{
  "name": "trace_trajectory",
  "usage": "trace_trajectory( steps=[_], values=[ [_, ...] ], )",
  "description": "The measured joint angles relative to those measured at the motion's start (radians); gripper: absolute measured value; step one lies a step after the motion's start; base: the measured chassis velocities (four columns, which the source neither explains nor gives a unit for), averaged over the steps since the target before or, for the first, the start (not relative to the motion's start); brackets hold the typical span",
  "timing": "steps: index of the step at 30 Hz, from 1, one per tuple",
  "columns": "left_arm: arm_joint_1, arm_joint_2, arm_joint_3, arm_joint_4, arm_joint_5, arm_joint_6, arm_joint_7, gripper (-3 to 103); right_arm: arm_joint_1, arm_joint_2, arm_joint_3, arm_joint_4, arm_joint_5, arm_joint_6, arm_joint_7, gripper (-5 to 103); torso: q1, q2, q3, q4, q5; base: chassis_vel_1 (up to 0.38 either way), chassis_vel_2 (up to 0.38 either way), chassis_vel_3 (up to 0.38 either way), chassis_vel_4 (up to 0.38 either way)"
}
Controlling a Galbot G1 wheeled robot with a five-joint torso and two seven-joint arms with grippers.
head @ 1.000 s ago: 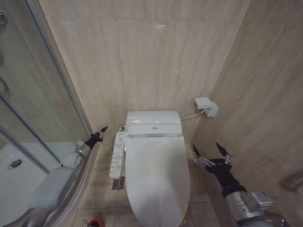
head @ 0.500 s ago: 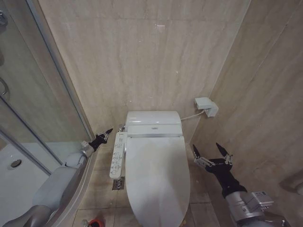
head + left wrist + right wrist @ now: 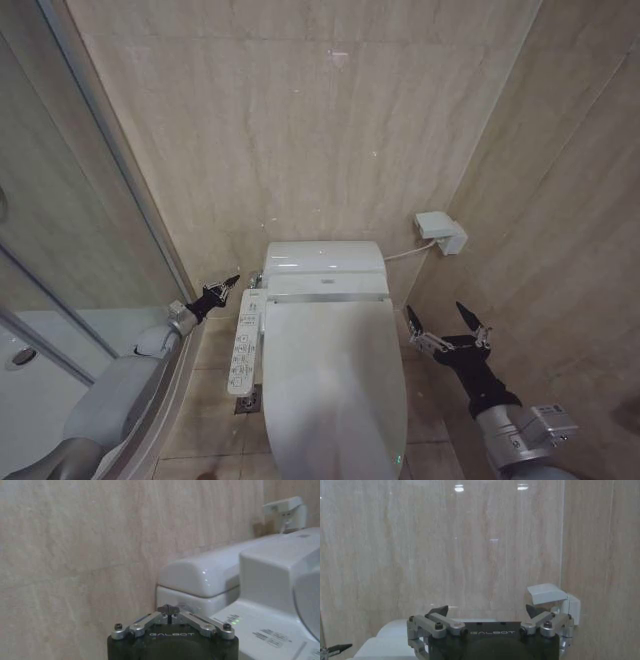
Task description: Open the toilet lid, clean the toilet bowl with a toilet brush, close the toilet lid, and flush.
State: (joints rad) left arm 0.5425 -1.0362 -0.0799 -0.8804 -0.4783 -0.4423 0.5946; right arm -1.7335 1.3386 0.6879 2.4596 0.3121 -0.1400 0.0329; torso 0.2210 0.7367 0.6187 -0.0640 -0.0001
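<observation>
We see the left gripper (image 3: 226,286) as slim black jaws on a smooth pale-grey arm. The right gripper (image 3: 446,322) has black-tipped silver linkage jaws with screws, black wrist housing marked GALBOT, and a silver clamp.

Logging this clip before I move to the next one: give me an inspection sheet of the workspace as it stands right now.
Surface: beige tiled floor around the toilet, a small drain by the base.
Job's things: toilet lid shut flat over the toilet bowl; side button panel beside it.
Clutter: nothing seen.
Grippers: left tool shut, beside the tank near the panel's far end; right tool open, hanging beside the toilet's other side, touching nothing.
Cables: white cord from the tank to a wall box.
Surroundings: beige walls, glass shower enclosure on the robot's left.
</observation>
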Motion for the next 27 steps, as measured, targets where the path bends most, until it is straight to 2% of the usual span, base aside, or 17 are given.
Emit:
trace_trajectory(
  steps=[4, 14, 27],
  values=[
    [-0.009, 0.003, 0.012, 0.018, -0.014, -0.012, 0.082, 0, 0.000, 0.000, 0.000, 0.000, 0.000, 0.000, 0.000, 100, 0.000, 0.000, 0.000, 0.0003, 0.0000, 0.000, 0.000, 0.000, 0.000],
    [-0.063, -0.017, 0.045, 0.091, -0.024, -0.028, 0.120, 0, 0.000, 0.000, 0.000, 0.000, 0.000, 0.000, 0.000, 100, 0.000, 0.000, 0.000, 0.0001, 0.0002, 0.000, 0.000, 0.000, 0.000],
    [-0.140, -0.080, 0.070, 0.226, -0.012, -0.057, 0.161, 0, 0.000, 0.000, 0.000, 0.000, 0.000, 0.000, 0.000, 100, 0.000, 0.000, 0.000, 0.0001, 0.0001, 0.000, 0.000, 0.000, 0.000]
  ],
)
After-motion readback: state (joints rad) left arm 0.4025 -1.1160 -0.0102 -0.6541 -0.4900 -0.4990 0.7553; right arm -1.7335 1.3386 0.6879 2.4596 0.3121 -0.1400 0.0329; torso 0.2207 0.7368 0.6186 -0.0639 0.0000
